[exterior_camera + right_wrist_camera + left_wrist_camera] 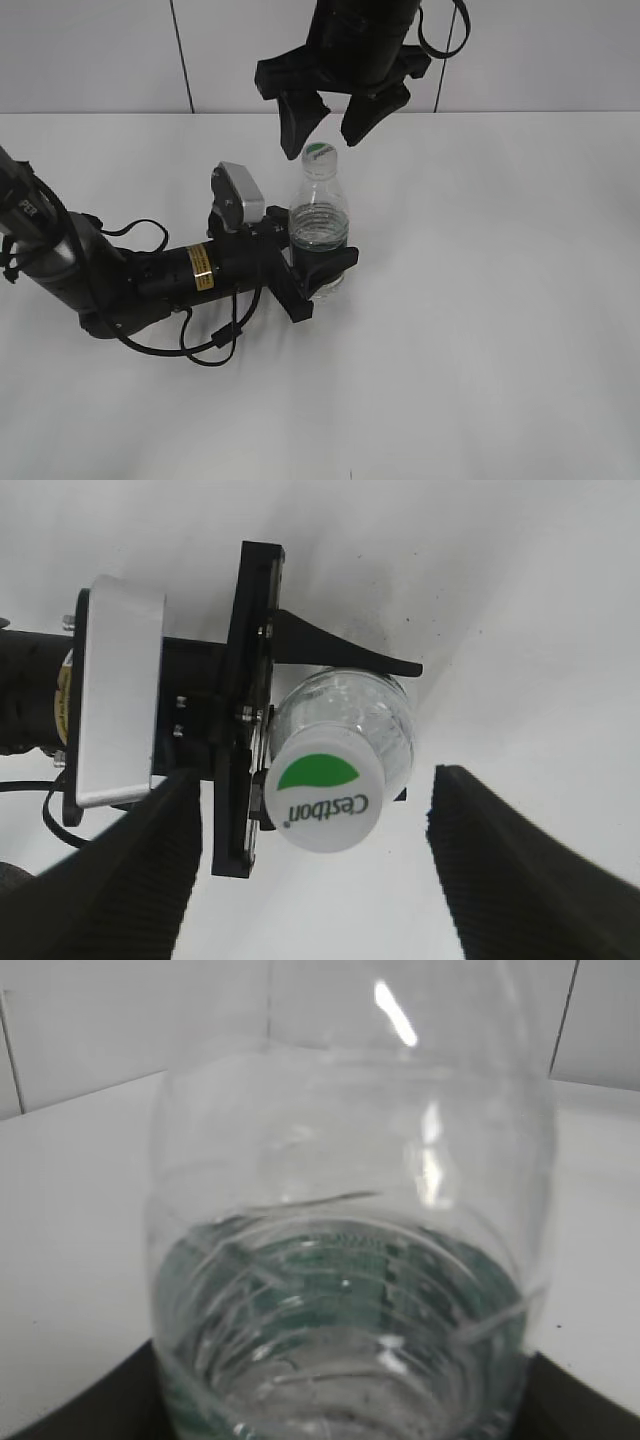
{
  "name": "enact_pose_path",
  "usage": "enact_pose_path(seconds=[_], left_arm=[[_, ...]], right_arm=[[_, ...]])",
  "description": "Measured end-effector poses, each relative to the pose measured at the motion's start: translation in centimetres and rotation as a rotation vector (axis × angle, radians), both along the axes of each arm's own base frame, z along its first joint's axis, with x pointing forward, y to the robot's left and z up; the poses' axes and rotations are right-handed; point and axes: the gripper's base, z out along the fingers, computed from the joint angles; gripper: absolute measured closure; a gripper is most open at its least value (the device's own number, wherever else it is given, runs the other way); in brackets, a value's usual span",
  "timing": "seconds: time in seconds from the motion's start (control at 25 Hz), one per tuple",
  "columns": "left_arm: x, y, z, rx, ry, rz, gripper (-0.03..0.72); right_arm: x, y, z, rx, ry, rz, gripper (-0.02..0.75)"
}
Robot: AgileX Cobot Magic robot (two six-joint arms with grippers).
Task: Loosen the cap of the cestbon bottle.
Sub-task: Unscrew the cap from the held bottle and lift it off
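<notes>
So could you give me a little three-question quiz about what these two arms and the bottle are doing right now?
1. True or false: the cap has already been taken off the cestbon bottle.
2. Which gripper holds the bottle's body? A) the left gripper B) the right gripper C) neither
3. Fill in: the right gripper's jaws stand ____ around the cap, without touching it.

Key:
1. False: the white cap sits on the neck.
2. A: the left jaws are closed on the lower body of the upright bottle, on the white table.
3. Open: in the right wrist view there is a gap on each side of the cap.
</notes>
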Motion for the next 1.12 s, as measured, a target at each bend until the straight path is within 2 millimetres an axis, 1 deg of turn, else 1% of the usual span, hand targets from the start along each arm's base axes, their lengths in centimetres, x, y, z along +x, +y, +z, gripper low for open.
enact_pose_path(seconds=[0.24, 0.8, 1.0, 1.12], left_arm=[[0.0, 0.0, 0.0, 0.0, 0.0, 0.0, 0.283], [0.0, 0.0, 0.0, 0.0, 0.0, 0.0, 0.283], [0.0, 0.0, 0.0, 0.0, 0.0, 0.0, 0.283], [0.0, 0.0, 0.0, 0.0, 0.0, 0.0, 0.283]], right_arm=[[0.2, 0.1, -0.6, -0.014, 0.007, -0.001, 0.2], [0.2, 0.1, -0.7, -0.017, 0.004, 0.013, 0.202], [0.5, 0.3, -1.7, -0.03, 0.022, 0.014, 0.202], [0.5, 0.3, -1.8, -0.031, 0.023, 0.014, 0.204]])
